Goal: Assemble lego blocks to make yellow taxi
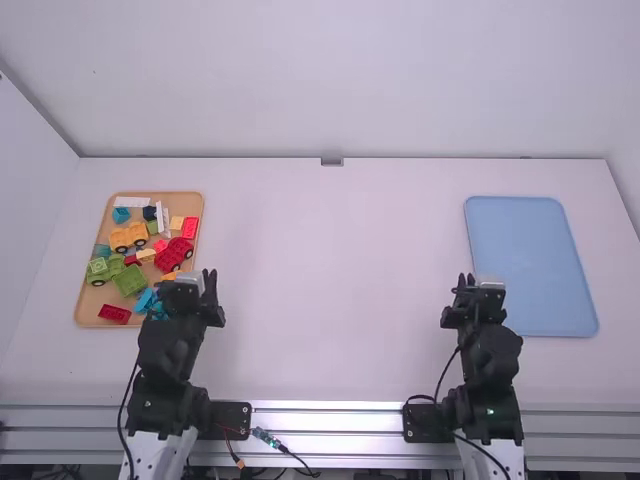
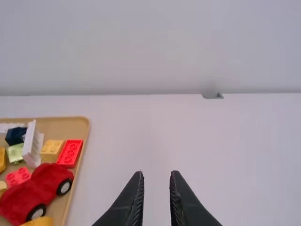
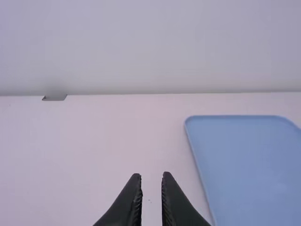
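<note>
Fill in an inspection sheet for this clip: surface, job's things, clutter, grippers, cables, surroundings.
Surface: white table, a blue tray at its right.
Job's things: tan tray at left, holding loose blocks, among them a yellow wheeled piece; no taxi assembled.
Clutter: blocks of other colours mixed in, including a red wheeled piece.
Grippers: left and right both open, nothing between the fingers.
Cables: black cable beside the right arm; connectors over the metal rail.
Surroundings: plain pale wall behind.
</note>
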Tool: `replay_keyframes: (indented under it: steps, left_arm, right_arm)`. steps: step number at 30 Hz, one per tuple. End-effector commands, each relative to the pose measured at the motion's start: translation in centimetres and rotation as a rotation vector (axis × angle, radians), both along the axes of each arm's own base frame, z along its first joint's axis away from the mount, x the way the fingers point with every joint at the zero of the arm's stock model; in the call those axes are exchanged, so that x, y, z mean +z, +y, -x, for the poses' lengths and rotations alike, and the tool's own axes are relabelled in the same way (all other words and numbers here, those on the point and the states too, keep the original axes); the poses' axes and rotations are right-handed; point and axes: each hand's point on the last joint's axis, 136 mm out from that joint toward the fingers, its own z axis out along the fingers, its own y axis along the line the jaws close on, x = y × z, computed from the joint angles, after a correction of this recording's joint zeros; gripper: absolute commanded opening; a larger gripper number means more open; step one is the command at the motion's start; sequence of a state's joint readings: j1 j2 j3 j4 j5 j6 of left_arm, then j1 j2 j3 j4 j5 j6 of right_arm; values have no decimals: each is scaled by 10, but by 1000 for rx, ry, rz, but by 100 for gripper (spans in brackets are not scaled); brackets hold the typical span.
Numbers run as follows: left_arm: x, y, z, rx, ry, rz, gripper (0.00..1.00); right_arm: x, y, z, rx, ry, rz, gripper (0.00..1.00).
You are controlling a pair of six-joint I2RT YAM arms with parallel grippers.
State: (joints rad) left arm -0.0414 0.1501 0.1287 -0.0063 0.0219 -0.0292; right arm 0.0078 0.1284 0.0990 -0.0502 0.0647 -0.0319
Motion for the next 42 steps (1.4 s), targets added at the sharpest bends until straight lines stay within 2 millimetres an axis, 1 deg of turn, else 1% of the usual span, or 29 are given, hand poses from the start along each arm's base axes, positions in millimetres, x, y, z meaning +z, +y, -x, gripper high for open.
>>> replay_keyframes:
  steps: [1, 2, 3, 4, 7, 10, 13, 15, 18, 22, 26, 30, 34, 36, 39, 42]
  left_arm:
    - [24, -3, -1, -15, -42, 2, 17]
    - [31, -3, -2, -15, -51, 3, 19]
    - [32, -3, -2, -15, -52, 3, 20]
    - [39, -3, -4, -15, -57, 4, 22]
    - [47, -3, -6, -16, -57, 8, 25]
    - [68, -4, -11, -18, -79, 8, 31]
    - [78, -4, -14, -18, -84, 8, 35]
    - [92, -4, -18, -18, -96, 9, 39]
    - [103, -5, -23, -18, -95, 16, 44]
    - [83, -4, -35, -7, -14, 63, 51]
    - [68, -4, -46, 2, 41, 82, 59]
    - [48, 8, -56, 90, 110, 141, 67]
    - [29, 21, -65, 191, 164, 198, 75]
    - [25, 25, -68, 219, 170, 215, 77]
    - [19, 23, -73, 218, 184, 248, 81]
    - [17, 19, -77, 208, 191, 289, 85]
  right_arm:
    - [19, -5, 0, -24, -22, -3, 14]
    - [19, -4, 0, -20, -12, -6, 15]
    - [19, -4, 0, -20, -10, -6, 16]
    - [19, -3, 0, -11, 3, -7, 17]
    - [23, 2, -1, 14, 3, -8, 18]
    - [37, 12, -3, 66, -24, 12, 21]
    - [44, 19, -4, 96, -39, 6, 23]
    - [53, 26, -6, 128, -56, -14, 24]
    - [62, 30, -7, 143, -74, -2, 26]
    - [77, 33, -10, 142, -104, -8, 29]
    - [92, 33, -13, 134, -136, 13, 32]
    - [113, 25, -17, 87, -178, -15, 36]
    - [142, 16, -24, 48, -236, -75, 42]
    - [148, 15, -26, 47, -238, -97, 45]
    - [157, 18, -32, 51, -231, -143, 49]
    - [162, 25, -38, 75, -205, -104, 54]
